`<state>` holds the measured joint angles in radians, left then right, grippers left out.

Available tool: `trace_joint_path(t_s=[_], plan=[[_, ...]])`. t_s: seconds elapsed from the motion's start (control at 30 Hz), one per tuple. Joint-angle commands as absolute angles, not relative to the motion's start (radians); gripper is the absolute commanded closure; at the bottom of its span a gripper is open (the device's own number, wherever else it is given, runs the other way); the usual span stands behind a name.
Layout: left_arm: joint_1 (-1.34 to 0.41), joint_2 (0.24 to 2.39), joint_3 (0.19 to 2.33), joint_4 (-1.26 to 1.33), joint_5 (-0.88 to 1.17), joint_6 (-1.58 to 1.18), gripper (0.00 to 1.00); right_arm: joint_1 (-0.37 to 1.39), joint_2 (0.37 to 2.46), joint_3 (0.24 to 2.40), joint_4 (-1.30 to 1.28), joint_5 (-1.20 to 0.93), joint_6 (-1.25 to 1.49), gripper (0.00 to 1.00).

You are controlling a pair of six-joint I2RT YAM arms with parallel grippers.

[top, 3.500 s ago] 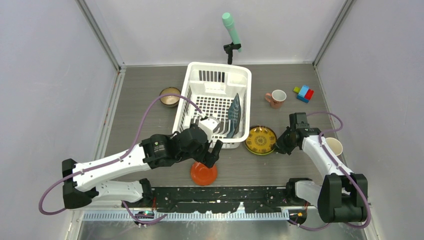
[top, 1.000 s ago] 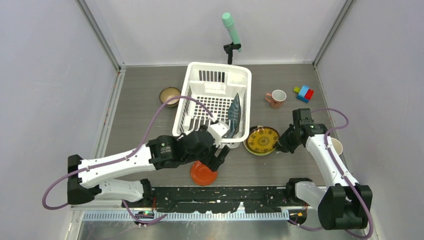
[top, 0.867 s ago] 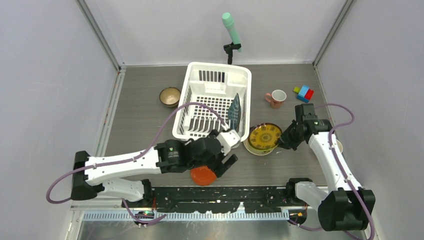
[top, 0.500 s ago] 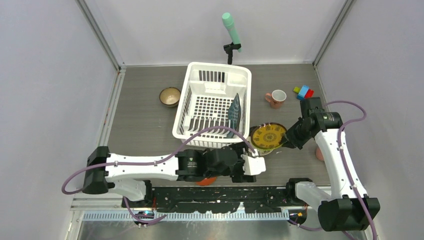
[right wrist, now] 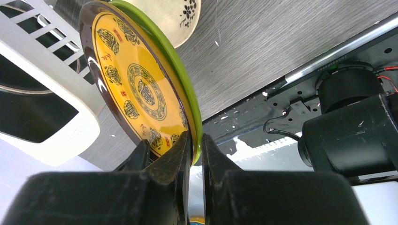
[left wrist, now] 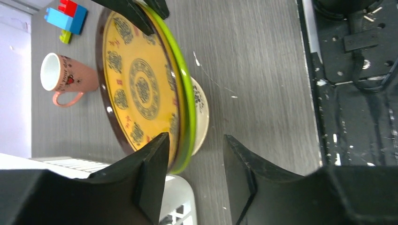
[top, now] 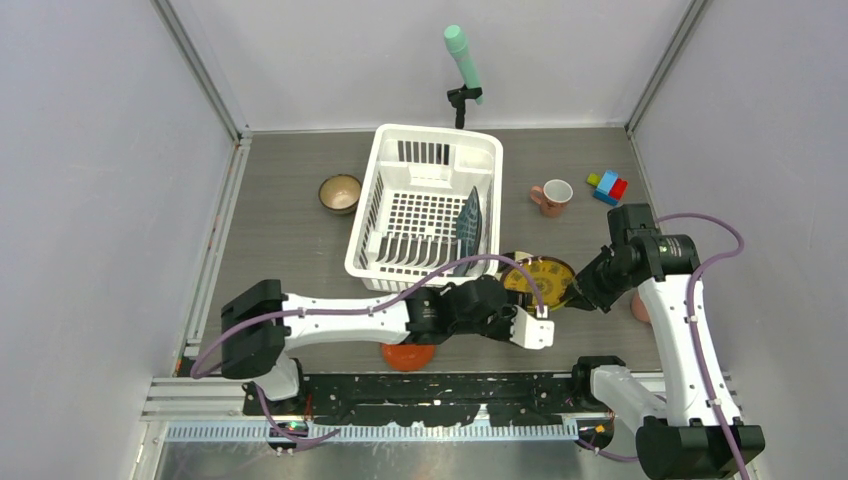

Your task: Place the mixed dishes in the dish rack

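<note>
My right gripper (right wrist: 196,140) is shut on the near rim of the yellow patterned plate (top: 545,278), holding it tilted up on edge just right of the dish rack (top: 430,205). The cream plate (left wrist: 202,110) lies flat on the table behind the yellow plate. My left gripper (left wrist: 195,140) is open and straddles the yellow plate's (left wrist: 141,89) green-backed rim, with a gap on the back side. A dark teal plate (top: 468,228) stands in the rack. The red-orange dish (top: 408,356) lies partly hidden under my left arm.
A small brown bowl (top: 340,192) sits left of the rack. A pink mug (top: 552,196) and toy blocks (top: 607,186) lie at the back right. Another pink mug (top: 637,306) shows behind my right arm. A mint-green cylinder (top: 462,55) stands behind the rack.
My left arm swung right from the red-orange dish to the yellow plate, its jaws narrowing around the rim. My right gripper lifted the plate up on edge off the cream plate.
</note>
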<state>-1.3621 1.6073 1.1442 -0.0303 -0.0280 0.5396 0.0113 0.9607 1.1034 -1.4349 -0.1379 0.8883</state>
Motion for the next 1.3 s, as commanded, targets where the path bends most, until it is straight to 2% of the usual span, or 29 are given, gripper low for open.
trace_joint_path(t_s=[0.0, 0.07, 0.2, 0.27, 0.33, 0.43, 0.5, 1.13, 1.27], plan=[[-1.335, 1.625, 1.239, 0.004, 0.049, 0.564, 0.58, 0.014, 0.935, 1.145, -1.450, -0.176, 0.871, 1.00], [-1.329, 1.628, 1.242, 0.003, 0.057, 0.561, 0.60, 0.014, 0.935, 1.144, -1.448, -0.171, 0.865, 1.00], [-1.327, 1.619, 1.256, -0.076, 0.085, 0.567, 0.43, 0.014, 0.940, 1.138, -1.433, -0.145, 0.849, 1.00], [-1.327, 1.618, 1.268, -0.117, 0.092, 0.582, 0.41, 0.014, 0.943, 1.136, -1.423, -0.134, 0.841, 1.00], [-1.320, 1.623, 1.279, -0.143, 0.087, 0.591, 0.45, 0.014, 0.947, 1.133, -1.411, -0.137, 0.831, 1.00], [-1.310, 1.630, 1.289, -0.158, 0.077, 0.606, 0.63, 0.014, 0.949, 1.131, -1.402, -0.141, 0.821, 1.00], [-1.310, 1.629, 1.299, -0.175, 0.068, 0.622, 0.69, 0.014, 0.949, 1.133, -1.403, -0.129, 0.815, 1.00], [-1.312, 1.676, 1.336, -0.203, 0.008, 0.690, 0.70, 0.014, 0.945, 1.125, -1.400, -0.171, 0.830, 1.00], [-1.330, 1.723, 1.352, -0.193, -0.062, 0.718, 0.70, 0.014, 0.946, 1.116, -1.395, -0.216, 0.843, 1.00]])
